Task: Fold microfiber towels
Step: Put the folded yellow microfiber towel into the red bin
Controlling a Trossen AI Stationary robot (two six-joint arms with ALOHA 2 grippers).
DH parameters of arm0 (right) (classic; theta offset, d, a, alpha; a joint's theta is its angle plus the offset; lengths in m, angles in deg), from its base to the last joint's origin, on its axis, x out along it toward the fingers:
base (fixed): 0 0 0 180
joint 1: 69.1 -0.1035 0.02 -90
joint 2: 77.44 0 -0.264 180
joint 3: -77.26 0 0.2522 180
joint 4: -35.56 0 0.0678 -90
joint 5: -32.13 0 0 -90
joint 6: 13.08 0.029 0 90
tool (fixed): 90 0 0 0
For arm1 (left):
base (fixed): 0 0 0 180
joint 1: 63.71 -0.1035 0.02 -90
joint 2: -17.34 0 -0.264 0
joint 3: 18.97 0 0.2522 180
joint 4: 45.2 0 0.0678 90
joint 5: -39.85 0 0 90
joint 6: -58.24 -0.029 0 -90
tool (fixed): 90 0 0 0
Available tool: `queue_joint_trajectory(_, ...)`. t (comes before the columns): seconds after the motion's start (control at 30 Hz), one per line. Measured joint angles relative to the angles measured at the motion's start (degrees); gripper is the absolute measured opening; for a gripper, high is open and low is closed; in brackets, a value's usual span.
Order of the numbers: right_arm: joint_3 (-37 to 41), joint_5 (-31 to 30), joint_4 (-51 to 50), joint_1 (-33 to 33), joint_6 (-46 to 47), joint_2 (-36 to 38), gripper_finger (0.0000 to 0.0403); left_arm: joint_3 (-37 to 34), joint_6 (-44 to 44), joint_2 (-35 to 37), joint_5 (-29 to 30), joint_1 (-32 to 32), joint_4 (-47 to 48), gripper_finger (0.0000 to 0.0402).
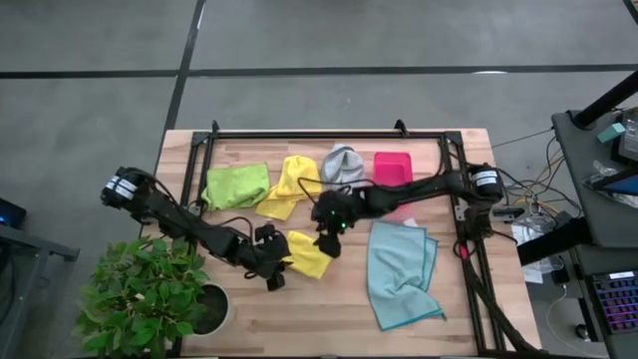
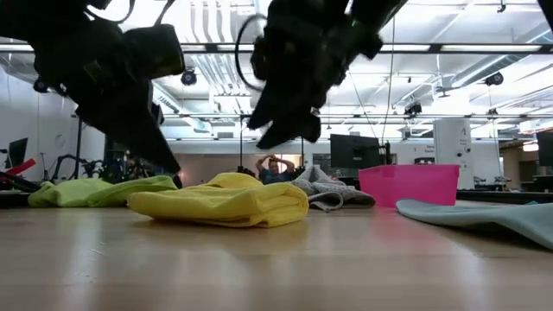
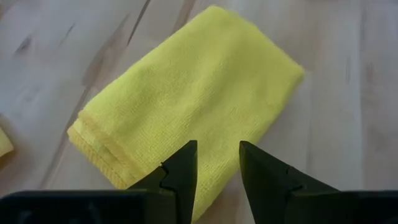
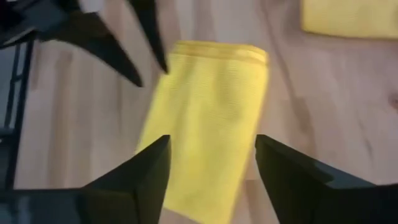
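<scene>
While apart from towels [image 1: 309, 254], pink tray [image 1: 393, 168]

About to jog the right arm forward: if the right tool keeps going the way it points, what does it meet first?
Most likely the folded yellow towel: the right tool, fingers apart, points down at it from just above, with nothing between. Beyond the towel sits the left tool; depth there is hard to judge.

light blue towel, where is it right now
In the high view the light blue towel lies on the table's right half, in front of the pink tray.
</scene>
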Motion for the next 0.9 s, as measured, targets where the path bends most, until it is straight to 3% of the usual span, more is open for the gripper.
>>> queue_joint_trajectory(0.23,0.02,3.38,3.50,2.34,0.06,-6.08,0.0269,-0.02,0.02,-5.25,-1.18,0.00,-3.34,0.0105)
queue_joint_trajectory(0.43,-0.85,6.26,6.43,2.57,1.28,-10.56,0.0279,0.01,0.09,-8.68,-1.27,0.00,-5.28,0.0105)
queue_joint_trajectory(0.73,-3.70,14.36,10.00,2.28,0.71,-14.62,0.0259,0.07,0.11,-9.27,-1.29,0.00,-5.46,0.0105)
queue_joint_trajectory(0.9,-4.39,16.01,10.63,2.27,0.75,-14.60,0.0218,0.05,0.11,-9.20,-1.31,0.00,-5.51,0.0105)
